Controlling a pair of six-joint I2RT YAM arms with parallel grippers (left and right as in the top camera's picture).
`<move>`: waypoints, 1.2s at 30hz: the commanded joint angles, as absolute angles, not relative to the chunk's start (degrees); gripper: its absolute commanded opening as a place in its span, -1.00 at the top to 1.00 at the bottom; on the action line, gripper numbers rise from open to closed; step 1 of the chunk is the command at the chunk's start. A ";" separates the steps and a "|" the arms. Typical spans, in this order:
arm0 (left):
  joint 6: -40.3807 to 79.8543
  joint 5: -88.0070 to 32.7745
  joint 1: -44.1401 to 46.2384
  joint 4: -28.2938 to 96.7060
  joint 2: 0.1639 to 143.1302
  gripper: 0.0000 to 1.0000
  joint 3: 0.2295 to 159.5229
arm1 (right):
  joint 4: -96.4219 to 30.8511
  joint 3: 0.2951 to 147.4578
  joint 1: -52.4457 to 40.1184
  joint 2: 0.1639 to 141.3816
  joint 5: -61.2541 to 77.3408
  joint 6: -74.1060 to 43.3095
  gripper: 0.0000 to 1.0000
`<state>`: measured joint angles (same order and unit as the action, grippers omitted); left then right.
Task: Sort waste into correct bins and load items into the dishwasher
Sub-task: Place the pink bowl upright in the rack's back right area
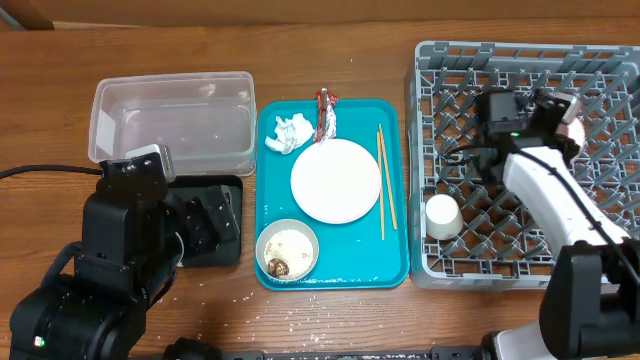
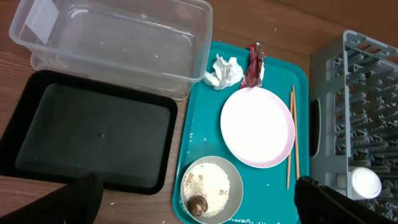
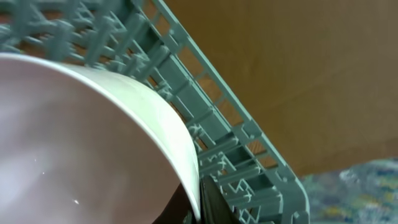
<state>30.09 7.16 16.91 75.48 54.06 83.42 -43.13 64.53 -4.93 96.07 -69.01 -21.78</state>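
since the pink bowl (image 3: 74, 143) is pinched only at its rim by the right gripper (image 3: 194, 210), with a dark finger seen on either side of the thin edge, a slip is judged the main risk. the bowl is held inside the rack (image 1: 600, 70), close to the rack's far wall and towards the far right corner of the counter. whether it is already rested on the pegs cannot be told. if it is let go before it is seated between pegs, it could be tipped flat or rolled. the rim could also be knocked against the grey wall, which is just beside it.

the bowl is round, so no true long axis is given. it is held tilted on edge, with its hollow turned towards the wrist camera and its rim seen as a steep diagonal. the exact way it faces across the counter cannot be told from above, since only a pink sliver is shown.

the left gripper (image 2: 205, 205) is spread wide above the black tray (image 2: 93, 134) near the near left corner, and nothing is held in it.
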 commanded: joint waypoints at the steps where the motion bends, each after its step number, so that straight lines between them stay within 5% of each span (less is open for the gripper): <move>1: 30.87 8.08 17.28 75.48 54.00 -1.00 84.16 | -44.07 65.23 -7.20 96.84 -65.80 -21.17 0.49; 2: 30.87 8.08 17.28 75.48 54.00 -1.00 84.16 | -44.95 65.23 -7.18 96.84 -65.67 -21.19 0.02; 4: 30.87 8.08 17.28 75.48 54.00 -1.00 84.16 | -45.15 65.30 -7.18 96.77 -64.95 -21.17 0.81; 6: 30.87 8.08 17.28 75.48 54.00 -1.00 84.16 | -45.58 65.30 -7.29 96.77 -62.11 -21.17 0.92; 11: 30.87 8.08 17.28 75.48 54.00 -1.00 84.16 | -46.30 65.28 -8.43 96.77 -58.43 -21.19 0.92; 23: 30.87 8.08 17.28 75.48 54.00 -1.00 84.16 | -37.28 65.76 -7.70 97.01 -73.43 -17.30 0.92; 36: 30.87 8.08 17.28 75.48 54.00 -1.00 84.16 | -43.72 65.58 -12.29 100.12 -70.57 -18.26 0.92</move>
<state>30.09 7.16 16.91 75.48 54.06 83.42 -41.85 64.95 -9.80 98.65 -73.52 -17.93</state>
